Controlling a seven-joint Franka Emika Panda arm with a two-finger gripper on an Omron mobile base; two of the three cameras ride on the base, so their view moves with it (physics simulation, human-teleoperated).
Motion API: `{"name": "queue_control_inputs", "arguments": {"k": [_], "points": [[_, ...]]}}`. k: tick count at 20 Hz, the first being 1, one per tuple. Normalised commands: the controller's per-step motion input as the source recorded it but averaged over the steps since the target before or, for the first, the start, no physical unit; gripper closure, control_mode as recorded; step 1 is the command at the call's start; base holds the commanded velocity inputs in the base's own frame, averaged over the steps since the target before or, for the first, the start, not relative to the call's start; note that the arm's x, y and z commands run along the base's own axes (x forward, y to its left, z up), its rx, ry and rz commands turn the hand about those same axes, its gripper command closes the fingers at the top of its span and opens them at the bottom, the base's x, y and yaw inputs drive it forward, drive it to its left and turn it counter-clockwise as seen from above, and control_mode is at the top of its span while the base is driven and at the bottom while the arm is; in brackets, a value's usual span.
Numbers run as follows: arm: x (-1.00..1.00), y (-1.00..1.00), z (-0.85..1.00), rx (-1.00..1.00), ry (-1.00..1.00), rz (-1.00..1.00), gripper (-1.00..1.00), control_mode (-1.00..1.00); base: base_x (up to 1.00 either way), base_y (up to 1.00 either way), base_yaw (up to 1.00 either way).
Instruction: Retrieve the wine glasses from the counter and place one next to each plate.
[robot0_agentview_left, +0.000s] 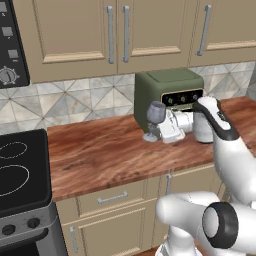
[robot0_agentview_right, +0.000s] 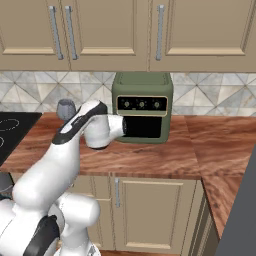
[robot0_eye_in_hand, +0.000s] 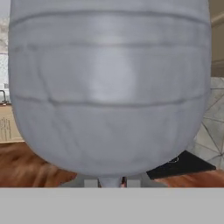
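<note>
Reaching leftward across the counter (robot0_agentview_left: 110, 150), the arm in the left base view held its gripper (robot0_agentview_left: 159, 129) level at the stem of a wine glass (robot0_agentview_left: 155, 113). That glass stood upright on the wood-grain top, its foot on the surface just in front of the green toaster oven (robot0_agentview_left: 167, 95), well to the right of the black stove (robot0_agentview_left: 20, 175). The jaws looked drawn in close about the thin stem, with the rounded bowl rising above the white hand.

From the right base view, the arm hid most of the glass; only the top of its blue-grey bowl (robot0_agentview_right: 66, 108) showed above the dark-trimmed forearm, left of the toaster oven (robot0_agentview_right: 142, 106) and near the back of the counter (robot0_agentview_right: 165, 155).

Along the hand view, the bowl (robot0_eye_in_hand: 109, 87) loomed very near, and the finger tips (robot0_eye_in_hand: 89, 183) sat nearly together on either side of the stem at the bottom, gripping it.
</note>
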Motion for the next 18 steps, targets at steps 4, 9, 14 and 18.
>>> {"name": "queue_control_inputs", "arguments": {"k": [4, 9, 14, 18], "points": [[-0.73, 0.00, 0.86, -0.08, 0.14, 0.00, 1.00, -1.00, 0.00, 0.00, 0.00], [-0.64, 0.00, 0.43, -0.15, 0.02, 0.00, 1.00, -1.00, 0.00, 0.00, 0.00], [-0.76, 0.00, 0.28, -0.15, 0.00, 0.00, 1.00, -1.00, 0.00, 0.00, 0.00], [-0.75, 0.00, 0.11, -0.11, 0.00, 0.00, 1.00, -1.00, 0.00, 0.00, 0.00]]}}
